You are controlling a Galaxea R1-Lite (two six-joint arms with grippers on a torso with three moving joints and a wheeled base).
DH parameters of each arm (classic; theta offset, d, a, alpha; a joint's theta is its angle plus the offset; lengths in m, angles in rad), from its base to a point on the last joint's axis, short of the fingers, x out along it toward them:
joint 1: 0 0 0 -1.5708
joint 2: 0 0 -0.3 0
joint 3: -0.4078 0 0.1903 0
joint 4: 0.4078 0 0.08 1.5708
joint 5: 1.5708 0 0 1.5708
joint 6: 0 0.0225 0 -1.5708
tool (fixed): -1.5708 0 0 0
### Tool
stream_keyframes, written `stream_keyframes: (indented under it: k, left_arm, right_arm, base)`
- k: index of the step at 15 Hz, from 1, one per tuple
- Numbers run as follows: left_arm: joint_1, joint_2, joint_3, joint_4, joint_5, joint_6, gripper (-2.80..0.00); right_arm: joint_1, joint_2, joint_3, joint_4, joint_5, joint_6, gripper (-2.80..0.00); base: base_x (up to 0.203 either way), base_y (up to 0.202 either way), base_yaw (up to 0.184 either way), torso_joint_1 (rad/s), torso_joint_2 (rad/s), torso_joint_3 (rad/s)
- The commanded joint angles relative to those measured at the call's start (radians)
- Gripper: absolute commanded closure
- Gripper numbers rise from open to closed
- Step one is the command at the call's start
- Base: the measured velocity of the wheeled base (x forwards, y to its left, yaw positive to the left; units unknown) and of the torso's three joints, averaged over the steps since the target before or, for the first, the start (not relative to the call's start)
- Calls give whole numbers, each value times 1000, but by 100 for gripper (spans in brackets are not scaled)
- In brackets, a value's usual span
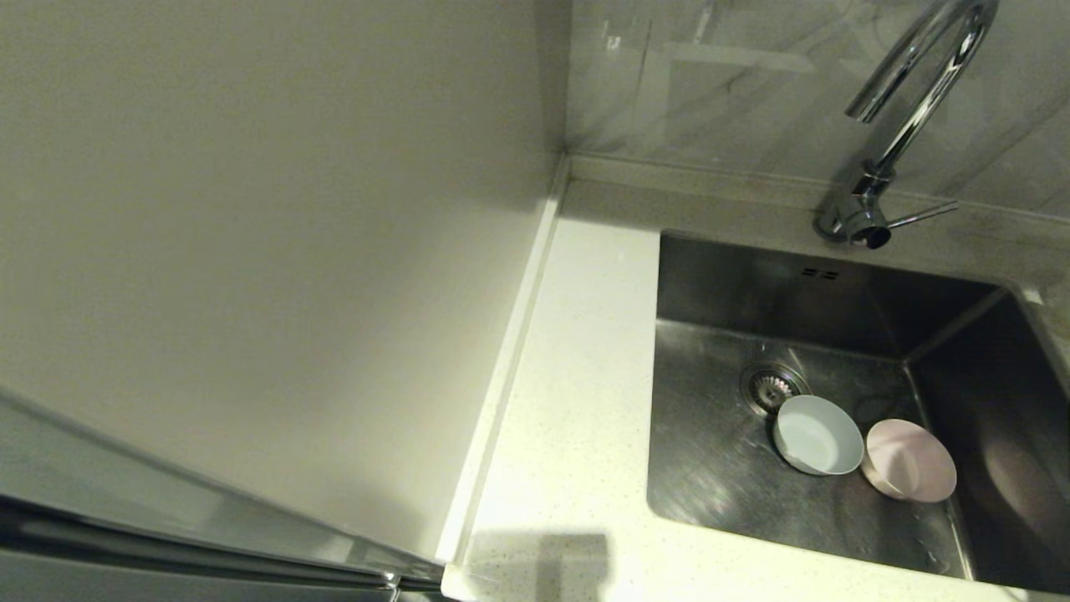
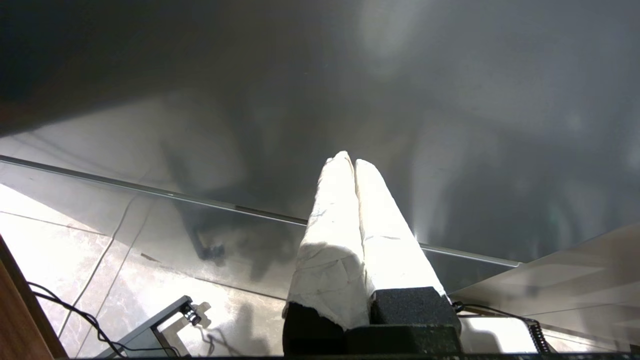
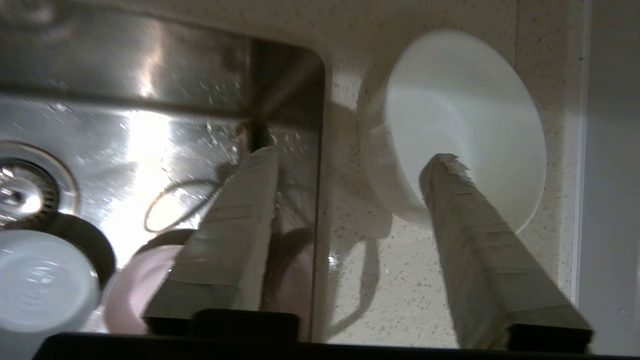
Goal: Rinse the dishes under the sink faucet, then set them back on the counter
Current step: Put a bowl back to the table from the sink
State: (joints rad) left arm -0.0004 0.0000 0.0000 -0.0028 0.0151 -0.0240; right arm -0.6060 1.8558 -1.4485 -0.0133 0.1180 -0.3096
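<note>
The pale blue-grey bowl and the pale pink bowl lie side by side on the floor of the sink, just past the drain. The faucet arches over the back rim; no water shows. The white bowl sits on the counter beside the sink's edge, out of the head view. My right gripper is open above that edge, one finger over the bowl's inside, the other over the sink. My left gripper is shut on nothing, parked away from the sink.
A broad strip of counter runs left of the sink, bounded by a raised rim and a plain wall panel. In the left wrist view a grey metal panel faces the fingers, with tiled floor and cables below.
</note>
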Motion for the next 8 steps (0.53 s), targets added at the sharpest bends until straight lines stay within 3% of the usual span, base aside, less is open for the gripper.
stream_keyframes:
  k: [1, 5, 8]
  left_arm:
    - [0, -3, 0, 0, 0, -1, 0]
    - [0, -3, 0, 0, 0, -1, 0]
    - [0, -3, 0, 0, 0, -1, 0]
  right_arm:
    - [10, -57, 15, 5, 32, 30, -280]
    - [87, -235, 208, 73, 95, 49, -280]
    - [186, -341, 332, 324, 73, 50, -280]
  base:
    - [0, 0, 0, 0, 0, 0]
    - [0, 0, 0, 0, 0, 0]
    - [0, 0, 0, 0, 0, 0]
